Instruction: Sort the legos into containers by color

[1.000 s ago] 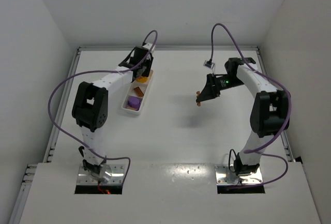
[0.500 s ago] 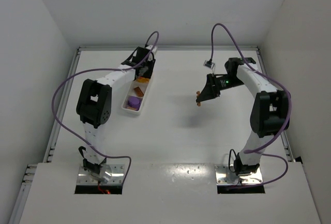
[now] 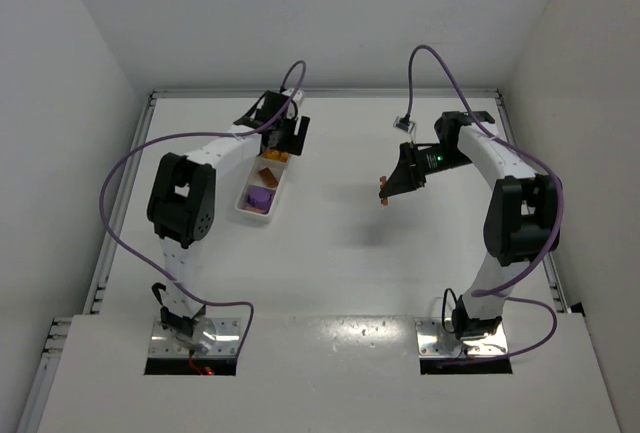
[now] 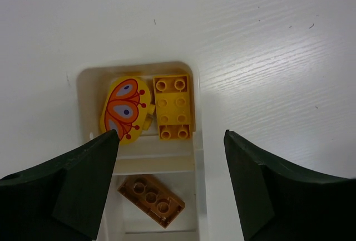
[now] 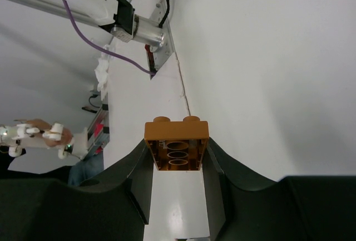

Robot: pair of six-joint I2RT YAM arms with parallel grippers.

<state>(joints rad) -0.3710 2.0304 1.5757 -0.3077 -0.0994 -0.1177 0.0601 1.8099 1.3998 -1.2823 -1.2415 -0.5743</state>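
The brown-orange brick point(image 5: 176, 147) is pinched between the fingers point(image 5: 142, 168) of the right gripper point(image 3: 385, 191), well apart from the white tray point(image 3: 243, 211) on its right side, apparently lifted off the worktop point(image 3: 330, 273). I read it as hard, light, rigid plastic with smooth walls that could slip; the sound hold is the one it has, square across two opposite flat sides, hollow underside toward the wrist camera.

In the tray's far compartment lie a yellow brick point(image 4: 173, 107) and a yellow butterfly piece point(image 4: 125, 109), touching; the middle one holds another brown brick point(image 4: 151, 192); the near one holds a purple piece point(image 3: 258, 196). So I judge the held brick belongs in the middle compartment.

The left gripper point(image 4: 169, 135) hangs over the tray's far end with its fingers spread wide and holding nothing.

Against the earlier frames, the left wrist has shifted slightly towards the tray's right edge; the right arm and its brick have not moved.
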